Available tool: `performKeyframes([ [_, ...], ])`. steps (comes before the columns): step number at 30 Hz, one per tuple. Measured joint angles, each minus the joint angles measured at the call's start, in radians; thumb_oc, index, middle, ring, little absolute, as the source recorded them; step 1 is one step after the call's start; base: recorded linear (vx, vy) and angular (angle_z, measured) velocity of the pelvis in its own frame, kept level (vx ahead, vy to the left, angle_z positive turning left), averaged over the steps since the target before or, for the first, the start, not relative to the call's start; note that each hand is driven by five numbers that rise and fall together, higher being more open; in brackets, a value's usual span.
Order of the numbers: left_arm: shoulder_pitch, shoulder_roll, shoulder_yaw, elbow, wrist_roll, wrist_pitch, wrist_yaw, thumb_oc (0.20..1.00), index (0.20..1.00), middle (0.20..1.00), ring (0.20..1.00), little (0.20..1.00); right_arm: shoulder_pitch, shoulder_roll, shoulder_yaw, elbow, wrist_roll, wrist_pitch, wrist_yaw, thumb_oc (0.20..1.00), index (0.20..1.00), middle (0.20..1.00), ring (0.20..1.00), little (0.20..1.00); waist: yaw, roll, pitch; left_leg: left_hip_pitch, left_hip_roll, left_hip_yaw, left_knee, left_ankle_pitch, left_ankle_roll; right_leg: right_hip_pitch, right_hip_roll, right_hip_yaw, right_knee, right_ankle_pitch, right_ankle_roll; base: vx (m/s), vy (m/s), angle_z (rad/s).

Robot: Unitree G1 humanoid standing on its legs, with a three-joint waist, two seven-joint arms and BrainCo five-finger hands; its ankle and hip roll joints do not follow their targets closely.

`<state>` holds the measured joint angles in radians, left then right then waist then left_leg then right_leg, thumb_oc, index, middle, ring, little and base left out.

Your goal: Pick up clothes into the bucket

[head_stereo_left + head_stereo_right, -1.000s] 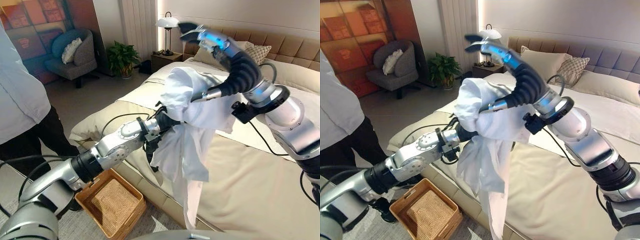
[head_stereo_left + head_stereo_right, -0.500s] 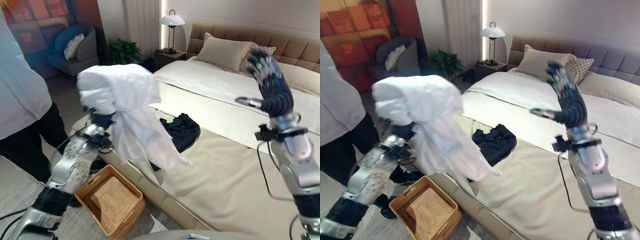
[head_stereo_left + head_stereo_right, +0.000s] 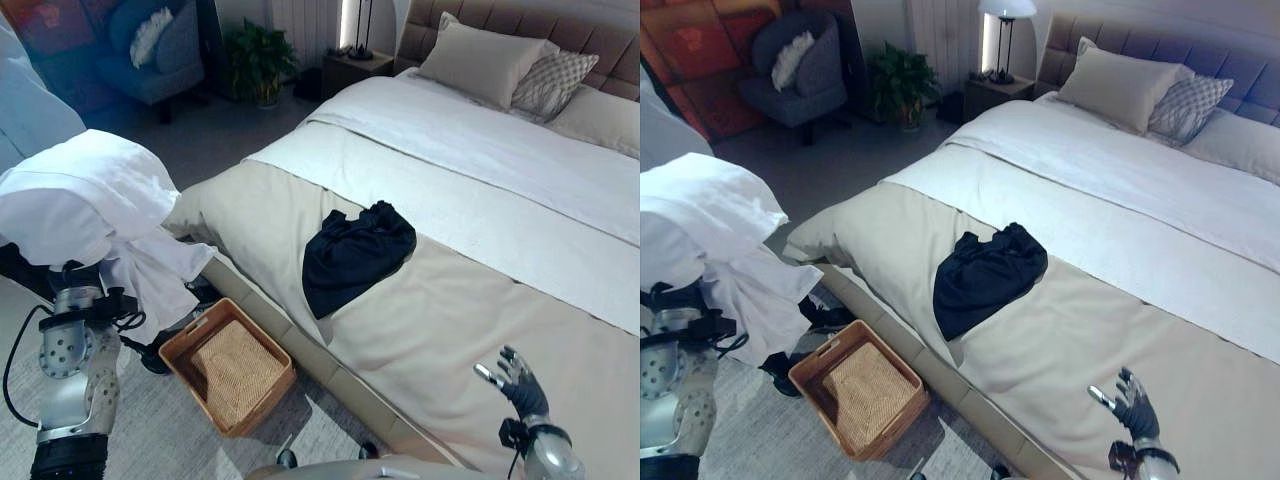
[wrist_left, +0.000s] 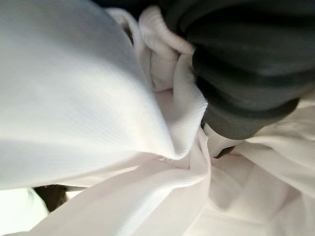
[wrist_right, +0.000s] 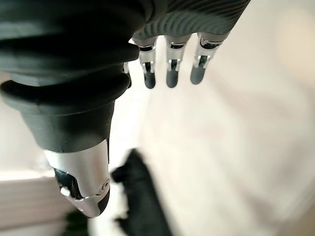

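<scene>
The soft, light white garment (image 3: 90, 215) is draped over the left hand (image 4: 236, 73), whose fingers I cannot see, to the left of the basket (image 3: 228, 370); right hand (image 3: 520, 385) is open, empty.

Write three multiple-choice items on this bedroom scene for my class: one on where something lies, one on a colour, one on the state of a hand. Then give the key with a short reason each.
1. Where is the wicker basket?
A. On the floor beside the bed
B. On the pillows
C. On the armchair

2. What colour is the garment lying on the bed?
A. Red
B. Dark, near black
C. Yellow

3. How is the right hand?
A. Closed round the dark garment
B. Open, holding nothing
C. Gripping the basket's handle

Key: 1 A, the basket stands on the floor by the bed's side. 2 B, the bundle is dark against the beige cover. 3 B, its fingers are spread above the bed, apart from the garment. The white cloth hangs over the left arm.
</scene>
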<state>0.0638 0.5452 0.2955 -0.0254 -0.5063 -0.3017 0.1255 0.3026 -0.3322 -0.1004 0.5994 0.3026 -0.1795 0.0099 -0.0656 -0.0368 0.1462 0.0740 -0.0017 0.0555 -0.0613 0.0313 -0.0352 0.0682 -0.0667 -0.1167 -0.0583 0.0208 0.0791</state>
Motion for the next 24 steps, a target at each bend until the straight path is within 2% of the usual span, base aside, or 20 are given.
performKeyframes([
  [6,-0.041,0.004,-0.003,0.151,0.023,-0.020,0.076,0.200,0.200,0.200,0.200,0.200,-0.083,-0.023,0.075,0.208,-0.103,0.002,-0.023,1.000,1.000,1.000,1.000,1.000,0.002,-0.008,0.090,-0.119,-0.002,-0.009,0.061,0.001,0.001,-0.113,-0.008,-0.009,0.065,-0.002,-0.001,-0.13,0.020,0.07],
  [7,-0.071,0.004,-0.014,0.180,0.022,-0.024,0.091,0.200,0.200,0.200,0.200,0.200,-0.113,-0.027,0.080,0.243,-0.114,-0.001,-0.032,1.000,1.000,1.000,1.000,1.000,0.002,-0.012,0.127,-0.159,-0.003,-0.020,0.084,0.001,0.001,-0.141,-0.009,-0.018,0.080,-0.002,-0.001,-0.12,-0.002,0.19],
  [11,-0.190,0.021,-0.090,0.293,0.020,-0.038,0.136,0.200,0.200,0.200,0.200,0.200,-0.166,-0.035,0.112,0.338,-0.118,-0.003,-0.064,1.000,1.000,1.000,1.000,1.000,0.002,-0.022,0.200,-0.279,-0.001,-0.059,0.143,0.001,0.000,-0.243,-0.013,-0.049,0.137,-0.007,-0.007,-0.09,-0.011,0.28],
  [19,-0.433,0.121,-0.218,0.434,0.013,-0.050,0.221,0.200,0.200,0.200,0.200,0.200,-0.252,-0.036,0.158,0.322,-0.115,-0.022,-0.119,1.000,1.000,1.000,1.000,1.000,-0.006,-0.071,0.360,-0.514,-0.009,-0.098,0.325,-0.021,-0.010,-0.476,-0.038,-0.076,0.364,-0.077,-0.028,-0.09,0.016,0.15],
  [23,-0.509,0.148,-0.258,0.526,0.012,-0.051,0.252,0.200,0.200,0.200,0.200,0.200,-0.317,-0.039,0.185,0.309,-0.111,-0.038,-0.151,1.000,1.000,1.000,1.000,1.000,-0.029,-0.090,0.380,-0.643,-0.012,-0.103,0.451,-0.059,0.004,-0.591,-0.046,-0.073,0.462,-0.099,-0.033,-0.08,0.081,-0.02],
  [24,-0.527,0.170,-0.292,0.545,0.011,-0.050,0.265,0.200,0.200,0.200,0.200,0.200,-0.324,-0.047,0.190,0.275,-0.103,-0.049,-0.156,1.000,1.000,1.000,1.000,1.000,-0.029,-0.089,0.382,-0.698,-0.010,-0.103,0.514,-0.085,0.011,-0.640,-0.047,-0.064,0.511,-0.116,-0.035,0.04,0.038,-0.11],
])
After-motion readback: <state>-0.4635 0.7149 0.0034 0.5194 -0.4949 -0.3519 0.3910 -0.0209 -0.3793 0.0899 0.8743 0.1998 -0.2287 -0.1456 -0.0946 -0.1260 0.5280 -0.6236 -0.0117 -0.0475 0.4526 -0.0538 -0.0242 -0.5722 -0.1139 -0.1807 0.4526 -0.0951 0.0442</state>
